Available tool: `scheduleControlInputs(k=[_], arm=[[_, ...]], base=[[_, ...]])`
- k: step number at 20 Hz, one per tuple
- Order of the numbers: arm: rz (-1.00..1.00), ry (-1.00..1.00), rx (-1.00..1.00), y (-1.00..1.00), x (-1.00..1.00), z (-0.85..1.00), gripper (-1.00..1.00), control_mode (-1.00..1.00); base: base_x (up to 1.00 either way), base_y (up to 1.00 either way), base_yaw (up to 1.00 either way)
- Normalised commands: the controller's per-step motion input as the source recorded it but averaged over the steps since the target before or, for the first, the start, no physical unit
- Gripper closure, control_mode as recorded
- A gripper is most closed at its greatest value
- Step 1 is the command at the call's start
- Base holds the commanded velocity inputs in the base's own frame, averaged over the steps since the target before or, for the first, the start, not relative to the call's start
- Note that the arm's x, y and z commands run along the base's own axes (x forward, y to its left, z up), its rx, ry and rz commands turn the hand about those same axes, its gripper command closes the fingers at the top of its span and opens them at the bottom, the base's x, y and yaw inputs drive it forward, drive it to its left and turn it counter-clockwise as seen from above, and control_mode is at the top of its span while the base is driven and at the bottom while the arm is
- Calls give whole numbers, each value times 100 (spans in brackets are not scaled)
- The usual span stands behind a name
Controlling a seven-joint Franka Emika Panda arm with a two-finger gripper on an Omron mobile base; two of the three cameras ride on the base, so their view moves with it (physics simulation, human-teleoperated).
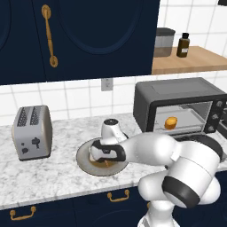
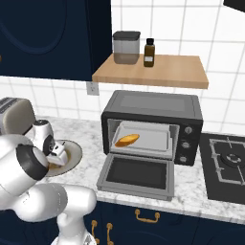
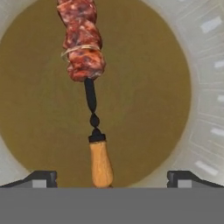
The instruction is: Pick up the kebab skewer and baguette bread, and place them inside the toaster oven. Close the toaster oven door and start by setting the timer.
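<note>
The kebab skewer (image 3: 83,48), reddish meat chunks on a dark rod with a wooden handle, lies on the brown-centred round plate (image 3: 183,144). My gripper (image 3: 112,178) hangs open just above it, fingertips well apart on either side of the handle and touching nothing. In the base views the gripper (image 1: 104,158) points down over the plate (image 1: 84,160), left of the toaster oven (image 1: 177,95). The orange baguette bread (image 2: 127,139) rests on the tray inside the oven. The toaster oven door (image 2: 136,176) is folded down flat, open.
A silver two-slot toaster (image 1: 32,132) stands at the counter's left. A wooden shelf (image 2: 158,72) above the oven carries a jar and a dark bottle. A black cooktop (image 2: 227,165) lies right of the oven. Dark cabinets hang overhead.
</note>
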Motion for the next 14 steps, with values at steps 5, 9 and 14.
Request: scheduleControlInputs(k=[5, 9, 14], arm=[[0, 0, 0, 4, 1, -18, -100, -100], [0, 0, 0, 3, 1, -15, 100, -100], [0, 0, 0, 1, 0, -18, 100, -100]], base=[[0, 0, 0], [0, 0, 0], [0, 0, 0]])
